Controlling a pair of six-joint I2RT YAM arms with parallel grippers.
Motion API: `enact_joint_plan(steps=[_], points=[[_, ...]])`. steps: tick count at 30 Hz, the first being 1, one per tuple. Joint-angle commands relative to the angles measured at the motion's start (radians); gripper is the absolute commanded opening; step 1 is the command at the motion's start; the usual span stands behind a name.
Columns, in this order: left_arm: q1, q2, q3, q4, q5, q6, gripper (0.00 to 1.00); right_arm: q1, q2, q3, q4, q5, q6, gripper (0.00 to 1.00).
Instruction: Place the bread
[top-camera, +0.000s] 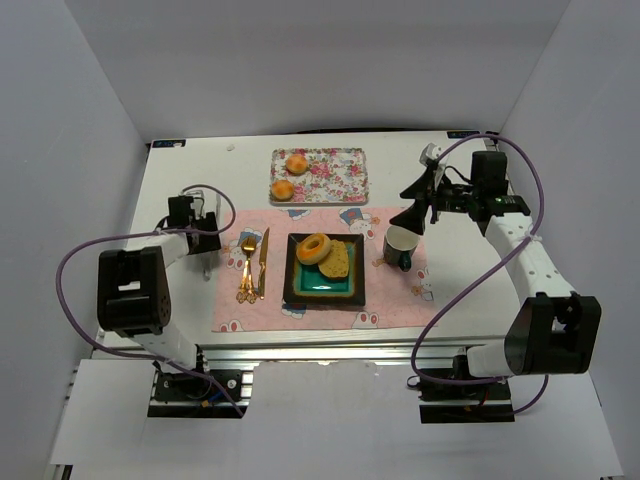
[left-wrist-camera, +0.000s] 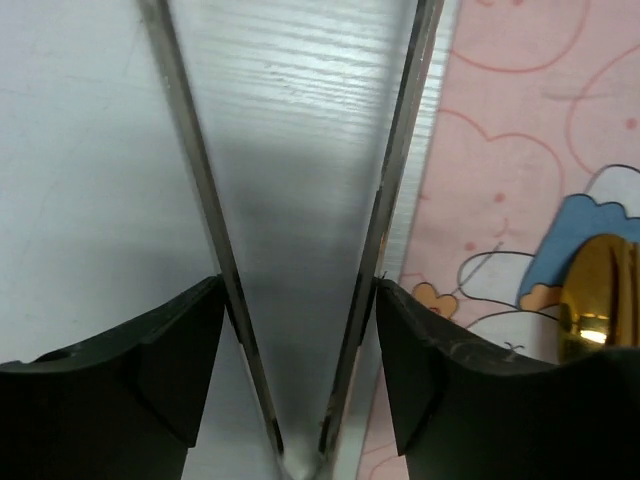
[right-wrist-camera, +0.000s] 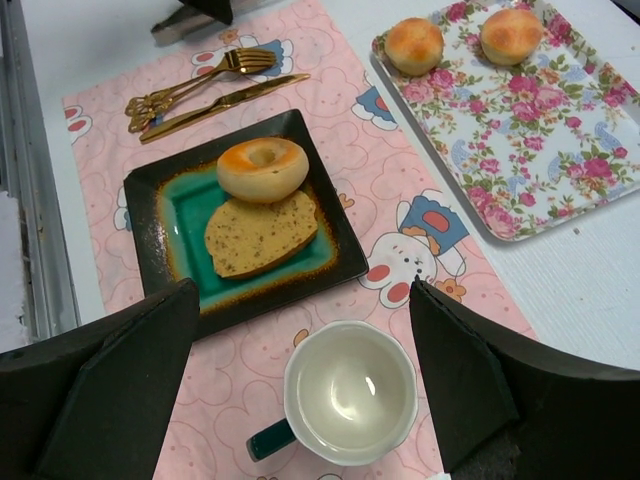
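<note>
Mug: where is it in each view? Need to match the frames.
Top external: the mug stands at the right end of the pink placemat, right of the black plate.
Left wrist: not in it; only the placemat shows, on the right.
Right wrist: low centre, on the placemat.
Shared landmark: the pink placemat, in all three views.

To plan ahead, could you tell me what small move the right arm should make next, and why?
Probably swing the right gripper, open and empty above the mug, toward the nearer roll on the floral tray; the plate holds two breads, and two rolls wait there.
</note>
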Motion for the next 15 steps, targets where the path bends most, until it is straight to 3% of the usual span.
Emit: enact_joint_plan(steps=[1, 2, 3, 6, 8, 11, 15], points=[[0.033, -0.021, -0.014, -0.013, -0.022, 0.019, 0.73, 0.004, -0.011, 0.034, -0.026, 0.034, 0.004, 0.89], [0.041, -0.030, -0.018, -0.012, -0.022, 0.019, 0.75, 0.005, -0.006, 0.042, -0.033, 0.060, 0.013, 0.90], [0.044, -0.054, -0.027, -0.009, -0.022, 0.011, 0.86, 0.007, 0.005, 0.051, -0.040, 0.083, 0.028, 0.89], [0.050, -0.113, -0.028, -0.013, -0.025, -0.004, 0.98, 0.013, 0.026, 0.087, -0.040, 0.230, 0.145, 0.90], [0.049, -0.150, -0.022, -0.019, -0.016, -0.015, 0.98, 0.017, 0.042, 0.126, -0.056, 0.401, 0.229, 0.89], [0.050, -0.231, -0.005, -0.030, 0.001, -0.076, 0.98, 0.020, 0.065, 0.174, -0.069, 0.541, 0.275, 0.89], [0.050, -0.366, -0.022, 0.000, 0.006, -0.191, 0.98, 0.022, 0.069, 0.197, -0.027, 0.568, 0.324, 0.90]])
